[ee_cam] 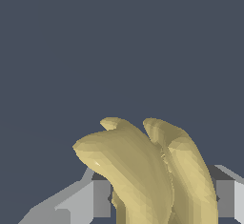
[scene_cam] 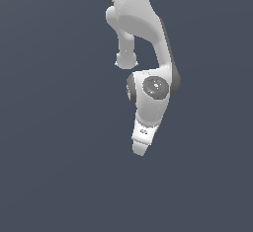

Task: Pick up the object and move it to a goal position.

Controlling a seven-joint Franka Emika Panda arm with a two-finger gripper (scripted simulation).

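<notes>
In the wrist view the object (ee_cam: 143,170) is a pale yellow-tan piece with several rounded points and a layered look. It sits between the two grey fingers (ee_cam: 95,197) of my gripper (ee_cam: 159,199), which is shut on it. In the exterior view the white arm hangs down from the top and the hand (scene_cam: 141,144) points down and toward the camera. The object is hidden behind the hand in that view.
A plain dark blue-grey floor (scene_cam: 49,152) fills both views. No other object, container or edge shows.
</notes>
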